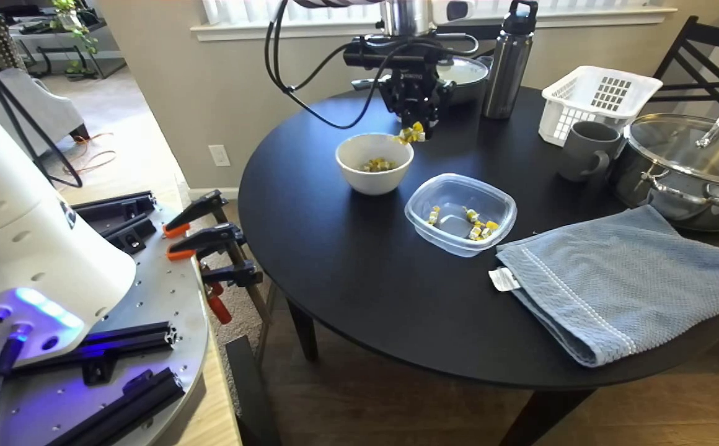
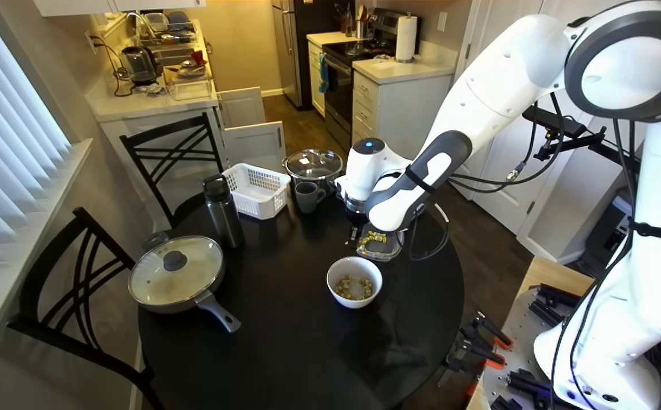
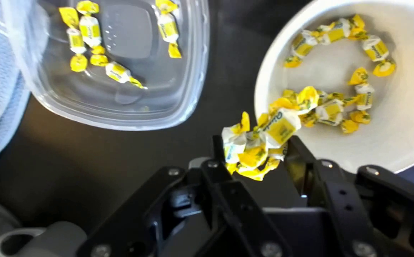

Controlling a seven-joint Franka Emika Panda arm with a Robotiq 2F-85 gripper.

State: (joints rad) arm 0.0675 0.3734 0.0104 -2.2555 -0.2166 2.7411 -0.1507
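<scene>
Black two-finger gripper (image 3: 257, 150), jaws parted halfway, pinches cluster of yellow-and-white twist-wrapped candies (image 3: 280, 128); wrist view: round white bowl (image 3: 399, 107) at two o'clock.

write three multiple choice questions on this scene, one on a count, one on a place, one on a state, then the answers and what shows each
1. How many candies lie in the clear container?
a) one b) nine c) four

2. Where is the white bowl?
a) beside that container b) in the basket c) under the towel

3. How is the gripper?
a) wide open, empty b) closed on candies c) closed on a mug

Answers:
1 c: the wrist view shows four inside it.
2 a: the wrist view shows the two side by side, with a gap between.
3 b: the held candies sit pinched between its jaws.
</scene>
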